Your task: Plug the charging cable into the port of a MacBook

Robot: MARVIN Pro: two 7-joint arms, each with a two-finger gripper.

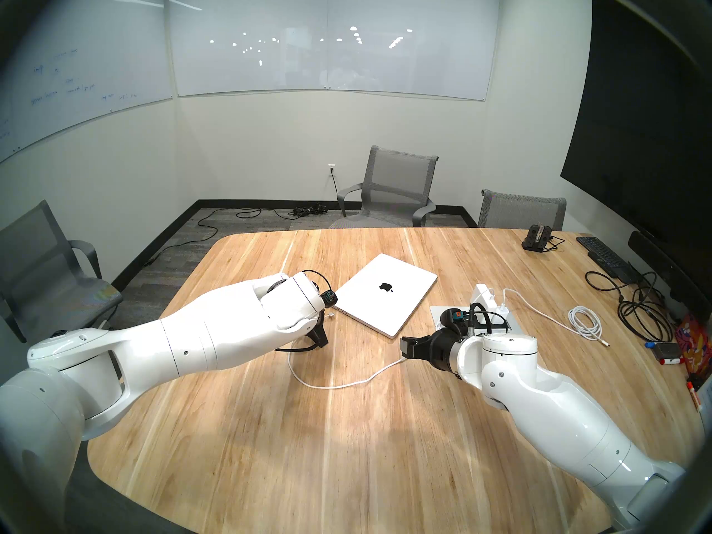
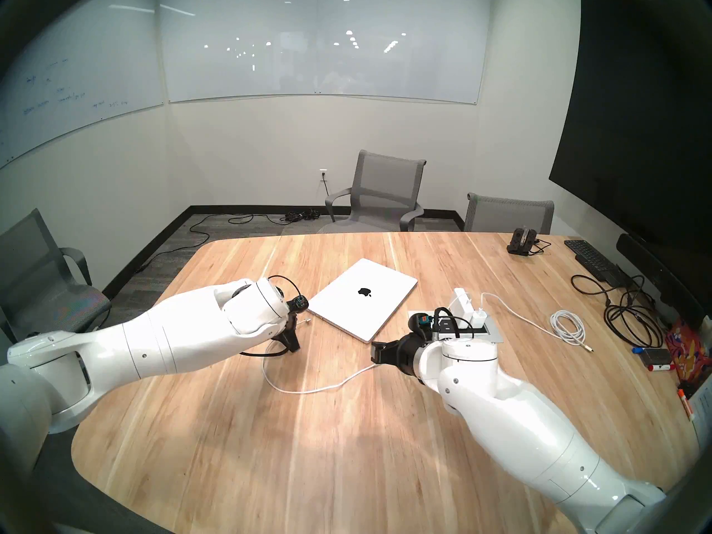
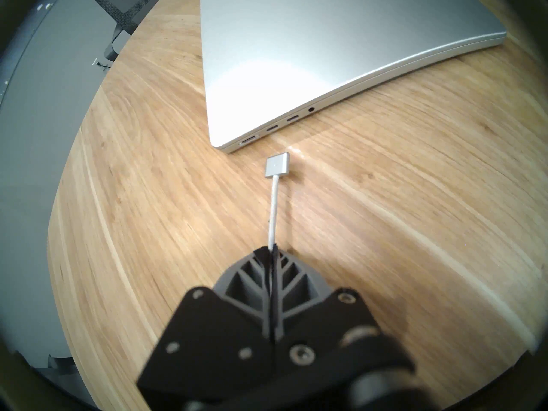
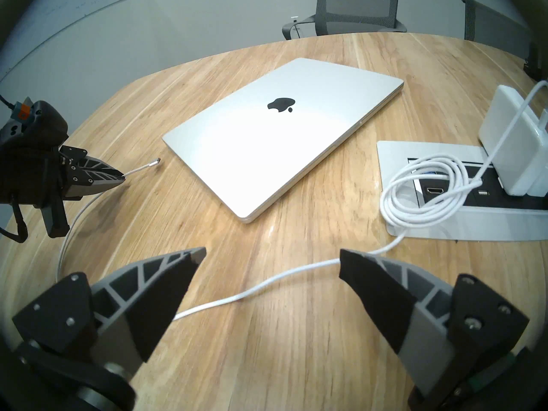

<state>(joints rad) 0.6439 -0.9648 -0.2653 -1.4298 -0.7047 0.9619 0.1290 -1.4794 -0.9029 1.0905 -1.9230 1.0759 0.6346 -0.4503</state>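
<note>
The closed silver MacBook [image 1: 385,294] [image 4: 281,140] lies at an angle mid-table. In the left wrist view its near edge shows a row of ports [image 3: 248,139] beside the corner. My left gripper [image 3: 272,248] [image 4: 121,176] is shut on the white charging cable [image 3: 273,211] a short way behind its flat silvery plug [image 3: 277,165]. The plug hangs just above the wood, a small gap from that edge. The cord [image 1: 346,385] trails back across the table and passes under my right gripper [image 4: 271,256] [image 1: 404,346], which is open and holds nothing.
A power box [image 4: 444,232] set in the table carries a white charger brick [image 4: 510,140], with loops of cord over it. A coiled white cable [image 1: 585,325], black cables [image 1: 635,313] and a keyboard [image 1: 605,255] lie at the right. Chairs stand around the table.
</note>
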